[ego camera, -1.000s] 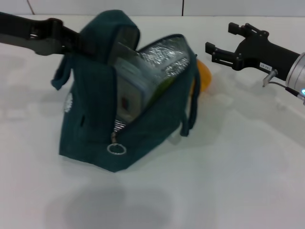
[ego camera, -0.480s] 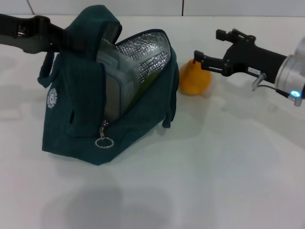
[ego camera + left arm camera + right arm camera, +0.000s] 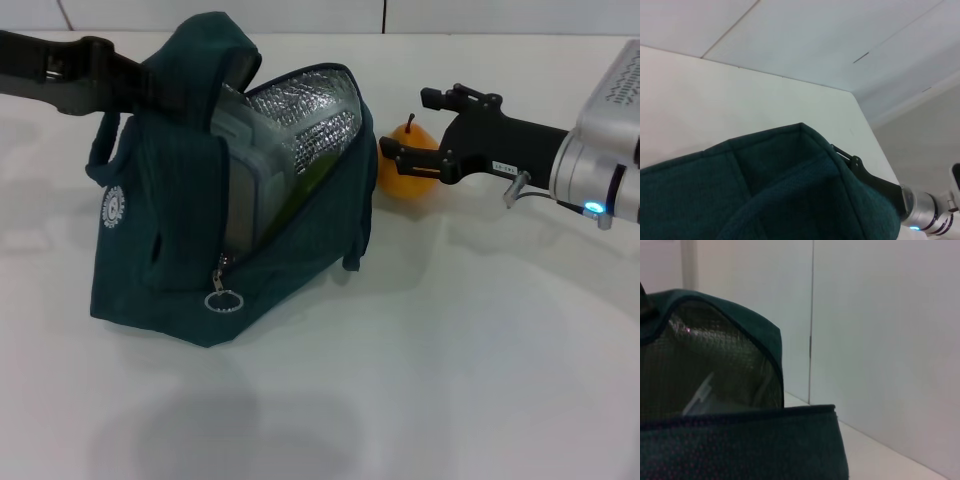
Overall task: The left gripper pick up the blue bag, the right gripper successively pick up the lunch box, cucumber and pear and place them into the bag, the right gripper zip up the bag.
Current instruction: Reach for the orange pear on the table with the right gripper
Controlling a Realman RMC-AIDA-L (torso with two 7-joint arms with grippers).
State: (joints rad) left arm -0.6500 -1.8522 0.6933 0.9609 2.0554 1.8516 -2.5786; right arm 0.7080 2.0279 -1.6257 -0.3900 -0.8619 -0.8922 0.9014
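Bag (image 3: 180,240) already holds the lunch box (image 3: 250,160). Beside the bag, the right end effector (image 3: 408,128) reaches with fingers apart around the pear (image 3: 408,172). Left end effector (image 3: 150,85) grips the bag's top. Zipping is left.

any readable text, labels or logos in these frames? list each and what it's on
Nothing can be read as words.
Round white logo on the blue bag: pattern only, too blurred to read.
Small white sticker on the right hand, near its wrist: print too small to read.
Lunch box inside the bag: no label legible.
Pear, left hand: no markings visible.
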